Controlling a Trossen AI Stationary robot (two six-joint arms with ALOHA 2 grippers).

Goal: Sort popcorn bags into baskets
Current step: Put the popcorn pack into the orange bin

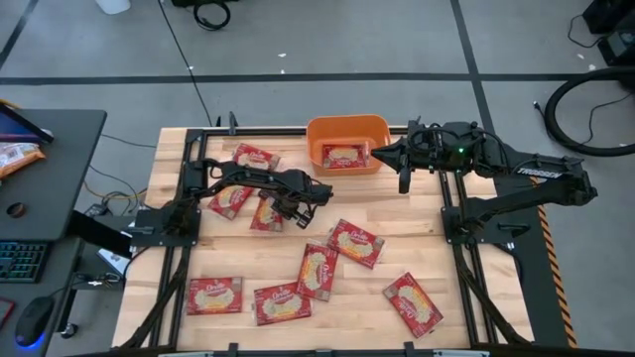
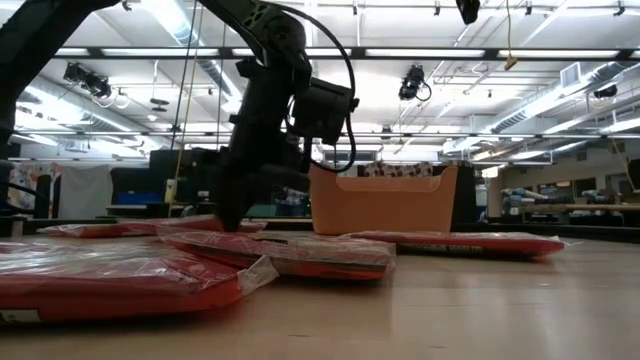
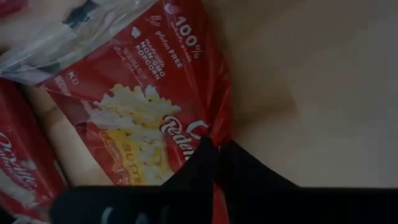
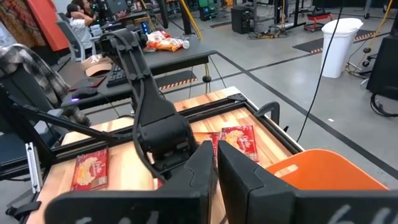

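Popcorn bag [image 3: 155,118] pinched at its edge in left gripper [image 1: 304,210] jaws; right gripper [image 1: 403,178] jaws closed, empty

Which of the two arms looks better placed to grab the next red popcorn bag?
The left. Its gripper is down among the flat red popcorn bags, fingers closed at one bag's edge. The right gripper hangs shut beside the orange plastic basket, over bare wood.

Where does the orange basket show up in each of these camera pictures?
High view: the orange basket sits at the table's far edge, near the middle, one popcorn bag inside.
Low view: it stands at the centre, behind the flat red bags.
Left wrist view: not in it.
Right wrist view: its rim shows in the lower right corner.
Shared landmark: the left arm, dark at left in the low view and at the centre of the right wrist view.
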